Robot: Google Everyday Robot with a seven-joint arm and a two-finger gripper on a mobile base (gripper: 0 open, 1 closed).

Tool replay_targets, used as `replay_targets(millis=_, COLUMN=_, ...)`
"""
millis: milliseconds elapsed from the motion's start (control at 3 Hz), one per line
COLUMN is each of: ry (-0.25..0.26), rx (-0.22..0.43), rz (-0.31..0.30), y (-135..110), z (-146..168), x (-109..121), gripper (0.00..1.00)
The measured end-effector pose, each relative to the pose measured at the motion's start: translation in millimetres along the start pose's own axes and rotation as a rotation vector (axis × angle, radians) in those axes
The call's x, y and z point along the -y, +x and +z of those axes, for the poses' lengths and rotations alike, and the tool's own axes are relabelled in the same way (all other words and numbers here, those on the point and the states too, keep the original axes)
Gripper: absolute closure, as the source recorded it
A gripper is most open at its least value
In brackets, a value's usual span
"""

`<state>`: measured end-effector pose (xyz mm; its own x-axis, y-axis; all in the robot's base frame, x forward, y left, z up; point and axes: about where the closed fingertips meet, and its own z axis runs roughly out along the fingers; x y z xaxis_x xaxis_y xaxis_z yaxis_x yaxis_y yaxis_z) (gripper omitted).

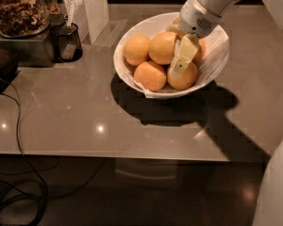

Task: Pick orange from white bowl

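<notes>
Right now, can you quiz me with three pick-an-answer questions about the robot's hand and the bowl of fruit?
1. Where is the hand?
A) down on the floor
B) over the white bowl, low among the fruit
C) up on a shelf

2. What colour is the bowl?
A) white
B) blue
C) red

3. How is the bowl?
A) tipped over
B) empty
C) upright with fruit in it

Answers: 1 B, the hand points down between the fruit. 2 A, its rim and wall are glossy white. 3 C, it sits level on the table with fruit piled inside.
</notes>
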<state>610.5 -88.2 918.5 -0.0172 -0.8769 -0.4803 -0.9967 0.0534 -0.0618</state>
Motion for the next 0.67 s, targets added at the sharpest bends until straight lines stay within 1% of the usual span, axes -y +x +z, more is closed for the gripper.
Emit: replay_targets(millis=667, ry=0.001, rx=0.001, rz=0.000, y=-0.3, z=0.2, x=0.4, gripper=0.58)
